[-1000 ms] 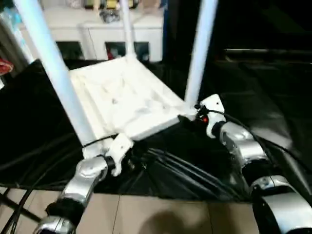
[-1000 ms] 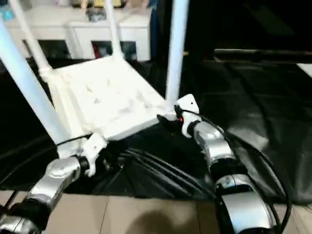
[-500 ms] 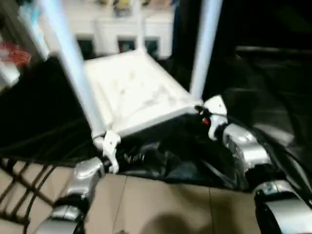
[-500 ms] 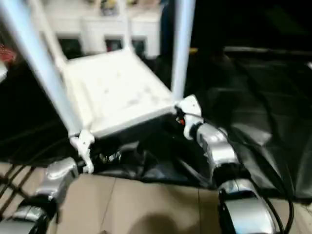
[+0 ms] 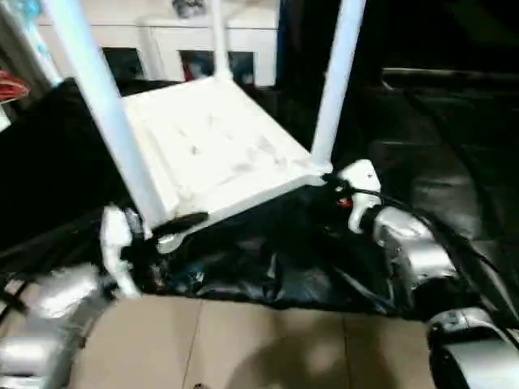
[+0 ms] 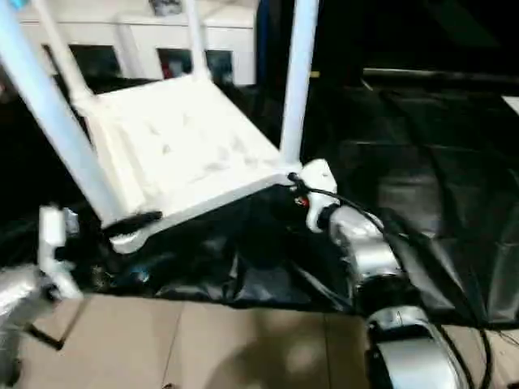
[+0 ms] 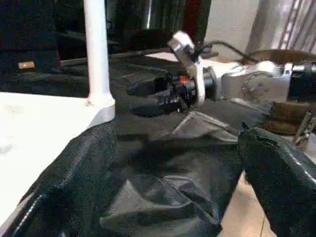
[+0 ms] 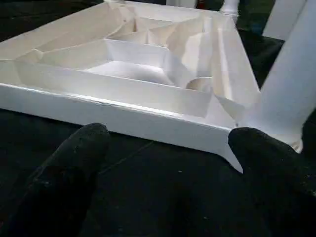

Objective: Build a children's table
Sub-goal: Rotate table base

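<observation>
The white tabletop (image 5: 212,138) lies upside down in the upper left of the head view on the black-draped table (image 5: 454,162), legs (image 5: 336,77) standing upright, while the right gripper (image 8: 168,163) and the left gripper (image 7: 148,197) both hold their fingers spread, empty.

right hand (image 7: 140,98): fingers apart, holding nothing | leg (image 7: 97,52): upright in tabletop (image 7: 29,143) corner | black drape (image 7: 163,168)

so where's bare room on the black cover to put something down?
Free: the black cover to the right of the upturned tabletop and beyond the right gripper. Crowded: the near edge, with bunched cover between the tabletop and the left gripper.
</observation>
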